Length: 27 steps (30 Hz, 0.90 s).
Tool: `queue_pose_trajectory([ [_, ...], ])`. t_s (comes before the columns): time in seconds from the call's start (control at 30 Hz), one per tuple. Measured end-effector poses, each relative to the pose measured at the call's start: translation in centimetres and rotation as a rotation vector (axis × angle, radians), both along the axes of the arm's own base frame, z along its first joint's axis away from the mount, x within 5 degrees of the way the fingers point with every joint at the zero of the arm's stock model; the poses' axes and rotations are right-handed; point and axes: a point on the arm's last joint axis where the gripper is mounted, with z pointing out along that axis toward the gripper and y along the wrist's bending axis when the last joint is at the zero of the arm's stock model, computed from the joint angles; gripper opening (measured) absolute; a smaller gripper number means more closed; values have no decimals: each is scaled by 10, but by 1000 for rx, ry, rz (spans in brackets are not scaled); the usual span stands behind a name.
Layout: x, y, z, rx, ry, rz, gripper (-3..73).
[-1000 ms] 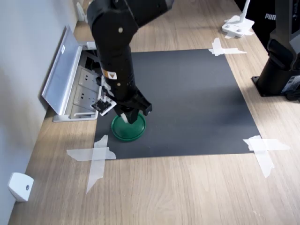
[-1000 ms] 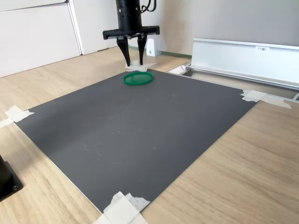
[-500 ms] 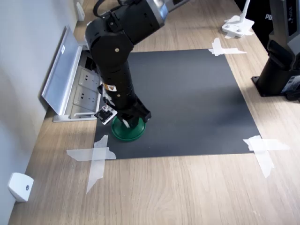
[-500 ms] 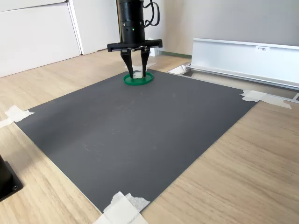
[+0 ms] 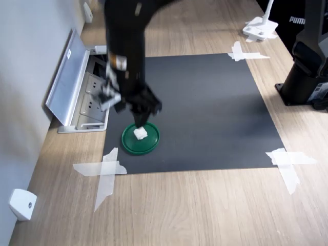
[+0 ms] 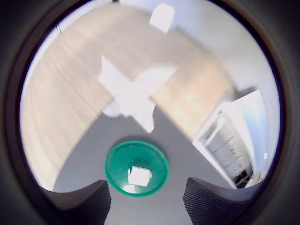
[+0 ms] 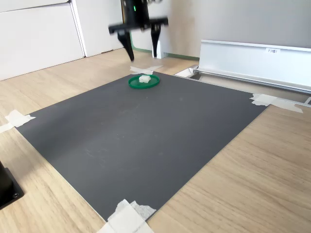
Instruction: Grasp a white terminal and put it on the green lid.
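The green lid [image 5: 130,144] lies flat near the corner of the black mat, toward the first exterior view's lower left. The white terminal [image 5: 140,133] rests on it, loose and a little off-centre. My gripper [image 5: 145,114] hangs open just above the lid, blurred by motion, with nothing between its fingers. In the second exterior view the open gripper [image 7: 143,48] is well clear above the green lid [image 7: 135,83] and the white terminal [image 7: 144,78]. The wrist view looks straight down on the green lid [image 6: 117,163] with the white terminal [image 6: 139,176] inside its rim, the gripper [image 6: 146,199] spread on either side.
The black mat [image 5: 205,107] is taped to the wooden table by white tape strips [image 5: 105,171]. An open aluminium socket box [image 5: 77,92] lies beside the mat. A white wedge bracket [image 5: 21,204], a black base [image 5: 307,77] and a white stand [image 5: 260,26] sit around the edges.
The gripper came down to the green lid with the white terminal, opened and left it there, then rose away. The terminal now lies free on the lid.
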Motion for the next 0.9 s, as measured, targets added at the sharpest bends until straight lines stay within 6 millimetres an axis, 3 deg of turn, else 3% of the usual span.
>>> queue_pose_trajectory([
  [0.17,-33,-11,66,72,-172,-30,543],
  [0.27,-63,-21,93,109,-267,-61,399],
  [0.37,-95,-34,108,121,-352,-81,228],
  [0.47,-123,-49,111,142,-413,-117,60],
  [0.53,-141,-62,110,166,-448,-159,19],
  [0.73,-191,-104,107,257,-694,-304,-5],
  [0.9,-226,-124,72,361,-856,-450,-5],
])
